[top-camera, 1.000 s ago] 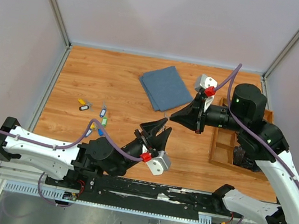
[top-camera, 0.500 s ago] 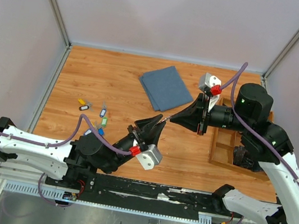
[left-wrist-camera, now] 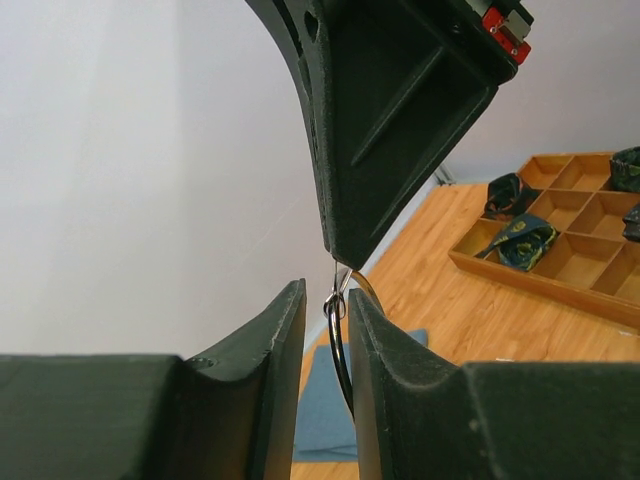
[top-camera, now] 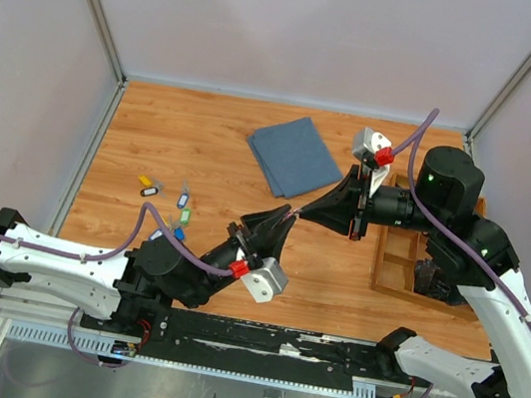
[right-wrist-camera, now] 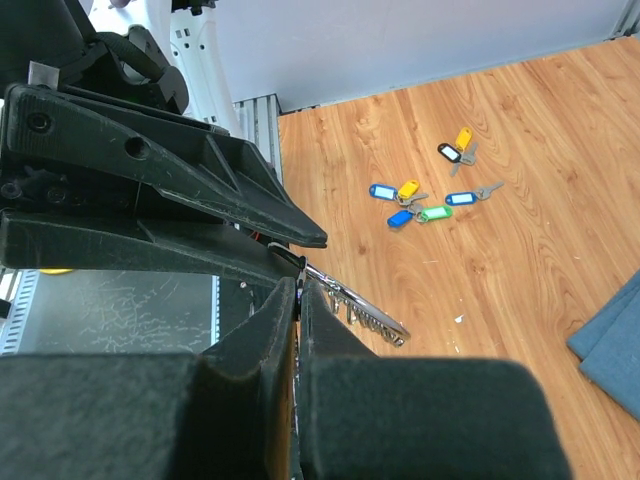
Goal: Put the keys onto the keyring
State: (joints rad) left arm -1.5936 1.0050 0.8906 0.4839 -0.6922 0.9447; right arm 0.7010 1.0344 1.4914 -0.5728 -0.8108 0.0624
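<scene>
The keyring, a thin dark wire loop with a small link on top, hangs in mid-air over the table's middle. My right gripper is shut on its upper edge, and a short silvery chain bit sticks out beside the fingers. My left gripper is raised from below, its jaws narrowly open around the ring. The wire rests against the right-hand finger and stands apart from the other. In the top view both gripper tips meet. The keys, with yellow, blue, green and dark tags, lie loose at the left.
A folded blue cloth lies at the back centre. A wooden compartment tray holding dark bundles stands at the right, under the right arm. The metal rail with the arm bases runs along the near edge.
My left gripper has risen toward the right gripper's tip and narrowed its jaws around the ring. The right gripper has risen slightly, still shut.
</scene>
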